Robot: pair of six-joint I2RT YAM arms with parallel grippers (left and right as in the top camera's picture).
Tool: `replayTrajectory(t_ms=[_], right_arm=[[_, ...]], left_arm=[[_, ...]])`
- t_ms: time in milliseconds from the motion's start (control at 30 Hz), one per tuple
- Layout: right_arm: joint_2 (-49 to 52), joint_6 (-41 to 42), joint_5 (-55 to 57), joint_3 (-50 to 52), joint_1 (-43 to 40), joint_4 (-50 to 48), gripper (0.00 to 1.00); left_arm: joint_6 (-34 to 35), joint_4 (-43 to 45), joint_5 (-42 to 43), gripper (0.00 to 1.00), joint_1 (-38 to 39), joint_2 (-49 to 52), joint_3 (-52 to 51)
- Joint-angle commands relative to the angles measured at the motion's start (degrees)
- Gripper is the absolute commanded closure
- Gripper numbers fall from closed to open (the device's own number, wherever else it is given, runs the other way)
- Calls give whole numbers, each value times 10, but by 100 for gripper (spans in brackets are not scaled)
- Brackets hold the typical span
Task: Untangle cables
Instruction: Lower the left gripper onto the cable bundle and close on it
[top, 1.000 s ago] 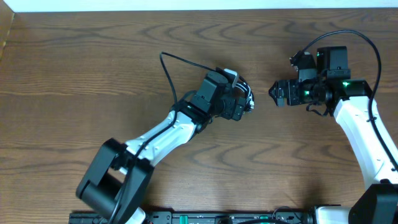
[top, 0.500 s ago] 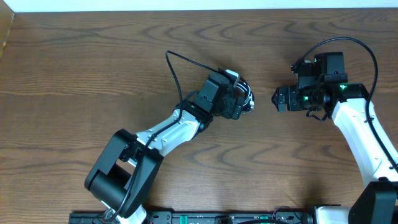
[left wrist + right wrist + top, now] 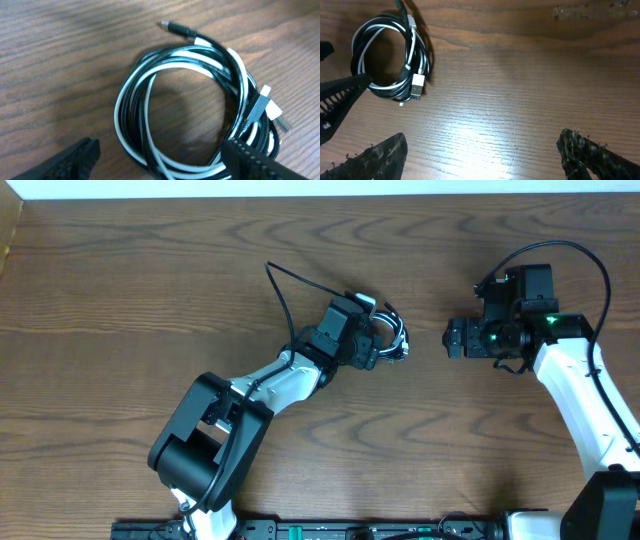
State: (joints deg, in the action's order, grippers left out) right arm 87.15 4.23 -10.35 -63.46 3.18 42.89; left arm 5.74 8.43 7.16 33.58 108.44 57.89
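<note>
The cables (image 3: 186, 56), one black and one white, lie wound together in a coil on the wooden table, with small plug ends sticking out at its top and right. The coil also shows in the overhead view (image 3: 398, 332) and at the top left of the right wrist view (image 3: 418, 59). My left gripper (image 3: 160, 161) is open, and its two fingers straddle the near part of the coil without closing on it. In the overhead view the left gripper (image 3: 388, 346) is at the coil. My right gripper (image 3: 485, 156) is open and empty, a short way to the right of the coil (image 3: 447, 340).
A thicker black arm cable (image 3: 278, 288) loops out behind the left arm. The left arm (image 3: 270, 385) stretches diagonally across the table's middle. The table's far edge (image 3: 320, 194) runs along the top, and bare wood lies under the right gripper.
The left arm's elbow has swung right and its gripper has moved down over the coil, which shows more. The right gripper has drawn back a little to the right.
</note>
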Motion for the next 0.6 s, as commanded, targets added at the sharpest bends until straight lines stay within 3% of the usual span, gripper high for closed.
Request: replayTrajectory(t_ms=[0,433,567], right_arm=[[2,9,5,5,2,5,7],[2,9,5,5,2,32,8],[2,9,5,5,2,32,8]], left_arm=[[-8,9,-8,21,-2,5,9],[-7,13,-23,27,-1,34,9],[-8,11,-27,40,-2,34,9]])
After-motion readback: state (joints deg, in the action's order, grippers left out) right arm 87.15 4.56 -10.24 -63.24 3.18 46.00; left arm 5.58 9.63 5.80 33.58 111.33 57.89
